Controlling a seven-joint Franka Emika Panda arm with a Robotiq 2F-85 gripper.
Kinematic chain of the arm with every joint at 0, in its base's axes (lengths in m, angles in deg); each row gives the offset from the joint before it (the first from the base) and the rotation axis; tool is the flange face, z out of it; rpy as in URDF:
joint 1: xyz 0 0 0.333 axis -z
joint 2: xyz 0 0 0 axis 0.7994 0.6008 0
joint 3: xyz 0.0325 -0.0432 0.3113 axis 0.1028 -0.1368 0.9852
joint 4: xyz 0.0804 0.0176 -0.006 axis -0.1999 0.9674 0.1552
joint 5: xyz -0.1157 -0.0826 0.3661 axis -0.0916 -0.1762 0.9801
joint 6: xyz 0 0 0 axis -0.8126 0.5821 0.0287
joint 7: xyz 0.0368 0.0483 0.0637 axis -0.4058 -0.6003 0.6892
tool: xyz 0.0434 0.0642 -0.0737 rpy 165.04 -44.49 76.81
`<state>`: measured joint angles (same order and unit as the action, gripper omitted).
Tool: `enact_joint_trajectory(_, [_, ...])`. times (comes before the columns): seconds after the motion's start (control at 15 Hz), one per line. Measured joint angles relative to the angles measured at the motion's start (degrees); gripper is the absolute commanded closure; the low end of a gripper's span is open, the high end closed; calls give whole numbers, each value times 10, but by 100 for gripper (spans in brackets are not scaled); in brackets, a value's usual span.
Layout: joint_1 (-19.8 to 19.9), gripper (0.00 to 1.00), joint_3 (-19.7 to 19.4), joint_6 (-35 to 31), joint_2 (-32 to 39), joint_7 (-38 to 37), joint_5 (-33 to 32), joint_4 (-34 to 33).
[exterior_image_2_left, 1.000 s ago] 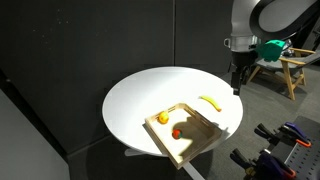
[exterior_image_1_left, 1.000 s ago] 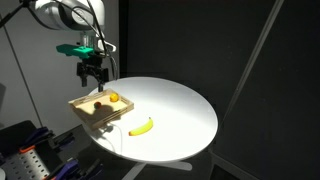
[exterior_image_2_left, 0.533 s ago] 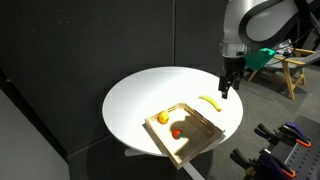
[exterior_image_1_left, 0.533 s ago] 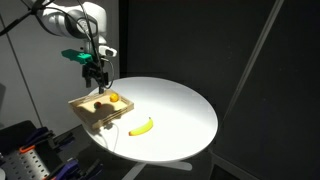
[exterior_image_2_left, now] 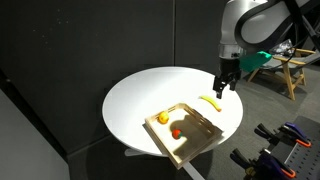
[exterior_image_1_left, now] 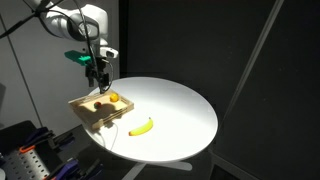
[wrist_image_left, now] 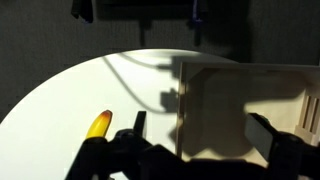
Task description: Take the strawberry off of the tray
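Step in hand: approach, nothing gripped yet. In an exterior view the gripper (exterior_image_2_left: 225, 86) is hanging above the table (exterior_image_2_left: 140, 100) edge near the banana (exterior_image_2_left: 210, 102), off to 1 side of the tray (exterior_image_2_left: 198, 128). The strawberry (exterior_image_2_left: 177, 132) is sitting inside the tray, near its middle, just apart from the orange (exterior_image_2_left: 162, 118). This view is showing the strawberry's red clearly. In an exterior view from the opposite side, the gripper (exterior_image_1_left: 100, 72) is hovering above the tray's (exterior_image_1_left: 90, 115) far edge. The orange (exterior_image_1_left: 114, 97) is reading well here, but the strawberry is only a dark speck beside it, too small to fix. The wrist view is showing what neither exterior view does: the fingers (wrist_image_left: 135, 126) are standing spread wide with nothing between them. It is also catching the banana tip (wrist_image_left: 98, 124) and part of the tray (wrist_image_left: 240, 100), though the strawberry is not showing there. Judged next move: centre over the strawberry, descend, pinch without nudging the orange.
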<state>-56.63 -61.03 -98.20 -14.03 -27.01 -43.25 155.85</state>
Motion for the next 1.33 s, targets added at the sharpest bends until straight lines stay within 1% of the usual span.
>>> enact_joint_trajectory(0.53, [0,0,0,0,1,0,0,-1])
enact_joint_trajectory(0.67, [0,0,0,-12,9,0,-1,-1])
enact_joint_trajectory(1.07, [-2,0,1,-76,77,-12,-5,-10])
enact_joint_trajectory(1.33, [-19,0,1,-102,125,-25,-8,-28])
